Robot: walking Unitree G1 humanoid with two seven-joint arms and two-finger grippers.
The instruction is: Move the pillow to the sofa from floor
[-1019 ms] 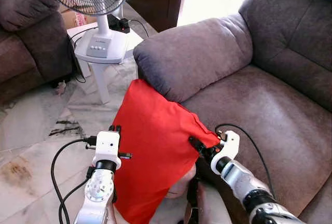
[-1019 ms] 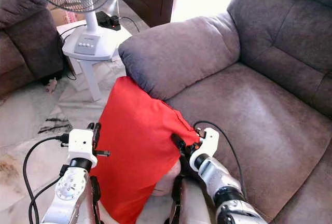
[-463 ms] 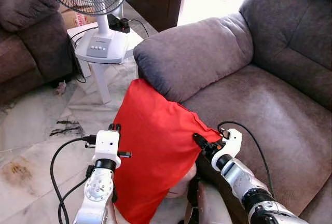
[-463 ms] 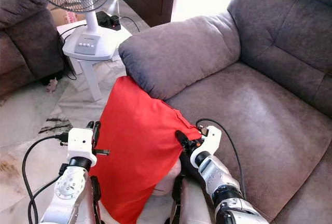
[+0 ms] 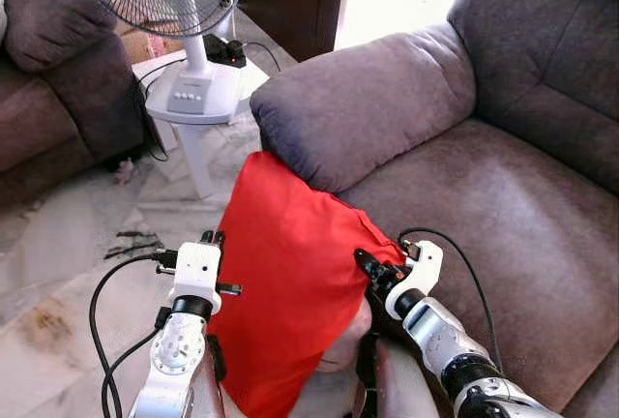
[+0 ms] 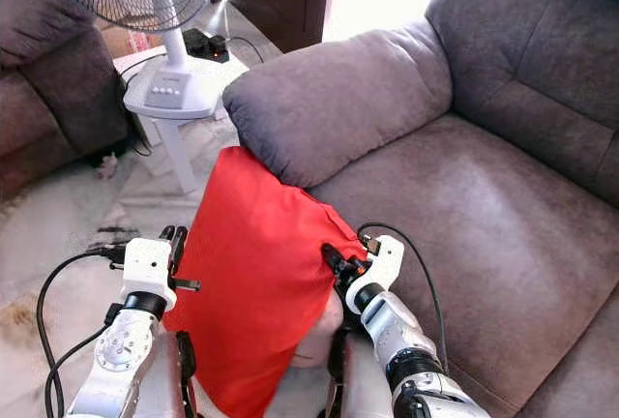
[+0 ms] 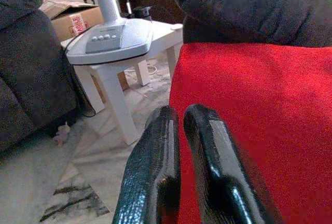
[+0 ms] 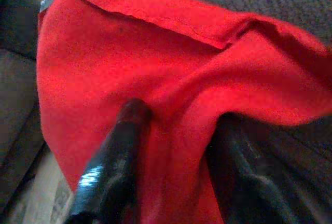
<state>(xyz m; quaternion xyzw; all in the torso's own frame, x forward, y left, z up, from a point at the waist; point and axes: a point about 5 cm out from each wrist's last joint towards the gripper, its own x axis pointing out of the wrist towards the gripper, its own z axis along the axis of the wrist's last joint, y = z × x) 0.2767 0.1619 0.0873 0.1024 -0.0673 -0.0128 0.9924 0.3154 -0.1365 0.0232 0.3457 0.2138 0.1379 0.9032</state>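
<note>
A red pillow stands on edge in front of the grey sofa's armrest, its top corner leaning against it. My left gripper is at the pillow's left edge. Seen from the left wrist, its fingers are shut together and lie against the red cloth. My right gripper holds the pillow's right corner just over the front edge of the sofa seat. In the right wrist view a fold of the red cloth is bunched between its two fingers.
A standing fan sits on a small white table to the left of the armrest, with a black power strip and cables behind it. Another dark sofa stands at far left. Marble floor lies between them.
The view has shifted a little. The pillow and both grippers keep their places against each other.
</note>
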